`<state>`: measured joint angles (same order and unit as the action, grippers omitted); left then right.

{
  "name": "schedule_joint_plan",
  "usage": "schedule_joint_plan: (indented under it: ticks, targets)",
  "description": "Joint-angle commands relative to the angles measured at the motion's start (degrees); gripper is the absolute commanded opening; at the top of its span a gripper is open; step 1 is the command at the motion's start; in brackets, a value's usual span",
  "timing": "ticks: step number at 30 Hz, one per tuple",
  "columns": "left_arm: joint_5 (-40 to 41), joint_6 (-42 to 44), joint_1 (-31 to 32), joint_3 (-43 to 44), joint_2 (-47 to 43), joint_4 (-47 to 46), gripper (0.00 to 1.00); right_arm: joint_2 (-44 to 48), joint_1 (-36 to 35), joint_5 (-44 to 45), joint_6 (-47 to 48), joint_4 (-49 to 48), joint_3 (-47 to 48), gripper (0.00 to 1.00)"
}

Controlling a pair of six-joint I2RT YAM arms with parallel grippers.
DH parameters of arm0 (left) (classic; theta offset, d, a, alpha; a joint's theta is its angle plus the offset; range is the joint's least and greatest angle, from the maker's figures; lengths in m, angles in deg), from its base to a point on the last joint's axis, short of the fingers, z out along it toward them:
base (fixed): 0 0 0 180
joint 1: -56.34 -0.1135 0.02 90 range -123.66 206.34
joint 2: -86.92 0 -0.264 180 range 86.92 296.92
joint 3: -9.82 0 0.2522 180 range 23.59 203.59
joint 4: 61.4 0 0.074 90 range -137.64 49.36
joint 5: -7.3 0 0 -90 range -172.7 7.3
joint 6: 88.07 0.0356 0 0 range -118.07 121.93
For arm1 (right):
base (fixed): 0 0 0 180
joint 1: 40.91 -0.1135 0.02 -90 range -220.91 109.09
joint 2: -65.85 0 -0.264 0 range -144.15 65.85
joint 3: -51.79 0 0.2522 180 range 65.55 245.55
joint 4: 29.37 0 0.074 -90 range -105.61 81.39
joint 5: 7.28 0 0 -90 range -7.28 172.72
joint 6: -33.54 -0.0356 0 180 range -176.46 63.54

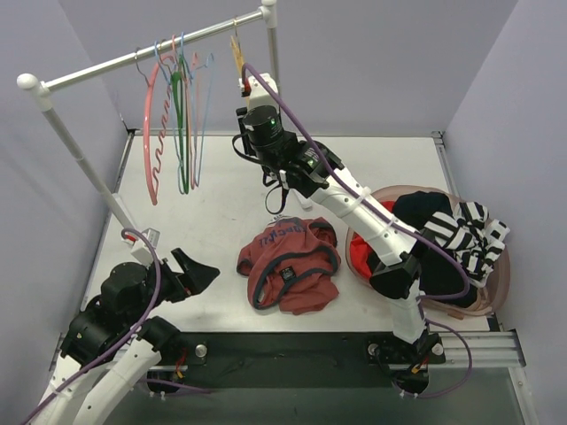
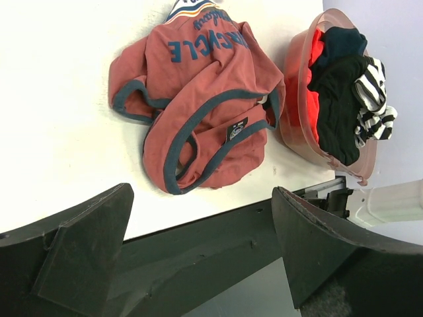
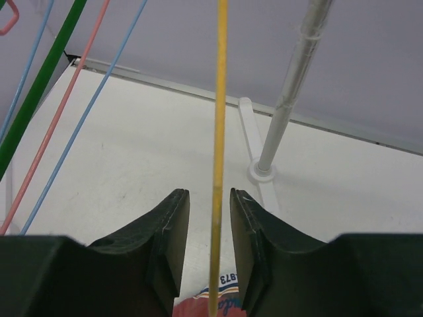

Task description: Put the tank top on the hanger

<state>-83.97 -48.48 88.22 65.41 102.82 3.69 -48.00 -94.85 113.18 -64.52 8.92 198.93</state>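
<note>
Nearest the arm bases, the left pincer (image 1: pixel 198 266) is hovering over the white tabletop (image 1: pixel 221 204) with its fingers spread wide, holding nothing. Just beyond it, the rust-red tank top with dark trim (image 1: pixel 292 266) is lying crumpled on the tabletop. To its right, a translucent pink round tub (image 1: pixel 496 292) is holding a black-and-white striped garment (image 1: pixel 474 235). Farthest back, the right pincer (image 3: pixel 209 198) is reaching up by the silver metal rail (image 1: pixel 151 51), its fingers standing narrowly either side of the yellow plastic hanger (image 3: pixel 221 99), slim gaps showing on both sides.
</note>
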Motion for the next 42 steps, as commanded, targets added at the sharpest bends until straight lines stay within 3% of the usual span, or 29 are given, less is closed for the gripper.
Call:
schedule_joint_plan:
  ticks: [1, 6, 20, 42]
  targets:
    - [2.23, -0.12, -0.15, 1.95, -0.61, -0.27, 0.97, -0.15, -0.29, 1.8, -1.7, -2.56, 0.65, 0.27]
    - [2.86, -0.04, -0.15, 3.0, -1.22, 0.44, 0.97, -0.94, -0.74, 1.36, -0.47, -2.56, 1.7, 0.0]
    - [3.21, 0.32, -0.06, 4.76, -0.87, 0.44, 0.97, 1.43, -3.19, 0.66, 7.61, -6.95, 9.7, 0.0]
    - [1.89, 1.63, -0.06, 6.78, 0.97, -0.18, 0.97, 8.02, -5.04, 4.17, 12.97, -7.4, 4.08, 0.0]
